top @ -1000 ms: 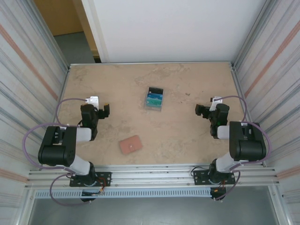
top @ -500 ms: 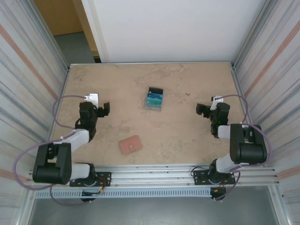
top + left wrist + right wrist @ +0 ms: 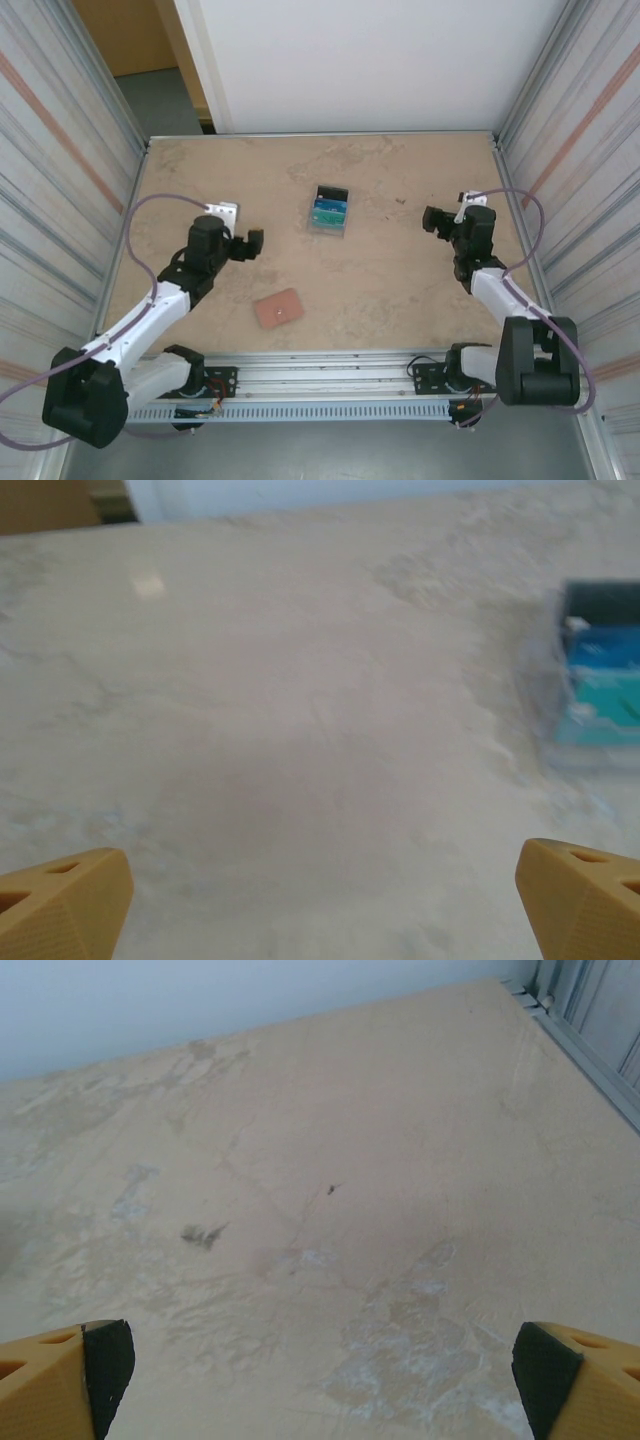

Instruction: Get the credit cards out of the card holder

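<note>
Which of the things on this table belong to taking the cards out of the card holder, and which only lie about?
For the job: card holder, salmon-brown side up; credit cards, teal, blue and black, overlapping, farther back.
Only lying about: dark stain on the table.

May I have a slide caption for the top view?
Open-jawed arms flank the credit cards; the closed card holder lies nearer the bases.

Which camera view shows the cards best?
The top view. There the cards sit whole in a clear box on the table, showing black, blue and teal, apart from the wallet. The left wrist view shows them blurred and cut off at its right edge.
</note>
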You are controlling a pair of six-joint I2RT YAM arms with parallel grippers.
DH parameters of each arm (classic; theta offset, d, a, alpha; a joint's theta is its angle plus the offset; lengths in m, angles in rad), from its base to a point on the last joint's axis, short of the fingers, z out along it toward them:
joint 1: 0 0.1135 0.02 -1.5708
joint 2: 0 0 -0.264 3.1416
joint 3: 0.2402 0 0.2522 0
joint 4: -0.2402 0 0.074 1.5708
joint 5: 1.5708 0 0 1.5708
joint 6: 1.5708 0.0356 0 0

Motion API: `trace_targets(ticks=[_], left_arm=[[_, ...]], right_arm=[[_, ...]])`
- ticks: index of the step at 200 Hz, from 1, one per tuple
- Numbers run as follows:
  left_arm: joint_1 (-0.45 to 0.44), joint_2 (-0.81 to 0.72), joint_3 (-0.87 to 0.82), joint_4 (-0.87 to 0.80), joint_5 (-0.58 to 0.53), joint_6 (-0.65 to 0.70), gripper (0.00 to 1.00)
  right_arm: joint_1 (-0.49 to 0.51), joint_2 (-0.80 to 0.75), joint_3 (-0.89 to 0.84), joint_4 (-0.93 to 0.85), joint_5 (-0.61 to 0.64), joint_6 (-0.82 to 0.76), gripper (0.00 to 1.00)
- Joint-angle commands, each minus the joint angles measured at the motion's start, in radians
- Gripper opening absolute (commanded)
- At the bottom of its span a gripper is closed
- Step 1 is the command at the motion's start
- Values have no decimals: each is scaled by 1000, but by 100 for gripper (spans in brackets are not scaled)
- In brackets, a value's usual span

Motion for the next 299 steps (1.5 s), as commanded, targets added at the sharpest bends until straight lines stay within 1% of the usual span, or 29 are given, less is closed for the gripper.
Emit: trace_targets(ticks=[1,22,35,38,47,61,75,98,119,156,209,260,299], left_arm=[[-127,-27,47,-248,-39,-70,99],[-269,-21,90,-405,-98,-107,99],[-331,-5,134,-487,-64,-132,99],[-347,2,143,-503,-58,-140,99],[-390,24,171,-551,-59,-181,99],[-429,79,214,-630,-53,-253,99],[-473,141,242,-682,-44,-290,99],[-551,239,279,-741,-37,-298,98],[-593,321,321,-808,-25,-296,99],[-606,406,355,-849,-28,-277,99],[-599,537,376,-857,-1,-197,99],[-532,596,371,-799,31,-150,99],[-465,608,350,-765,51,-146,99]], right_arm=[[20,-79,35,-173,69,68,99],[29,-147,58,-272,93,102,98],[38,-181,62,-309,106,111,98],[41,-210,64,-315,111,112,99],[47,-239,71,-347,130,118,99],[55,-279,83,-390,159,129,98],[58,-316,89,-419,173,134,98],[60,-382,83,-445,182,134,99],[62,-427,73,-465,213,130,99],[62,-485,49,-480,235,126,99],[63,-519,46,-489,263,121,99],[64,-528,47,-489,265,123,99],[64,-527,50,-498,266,120,99]])
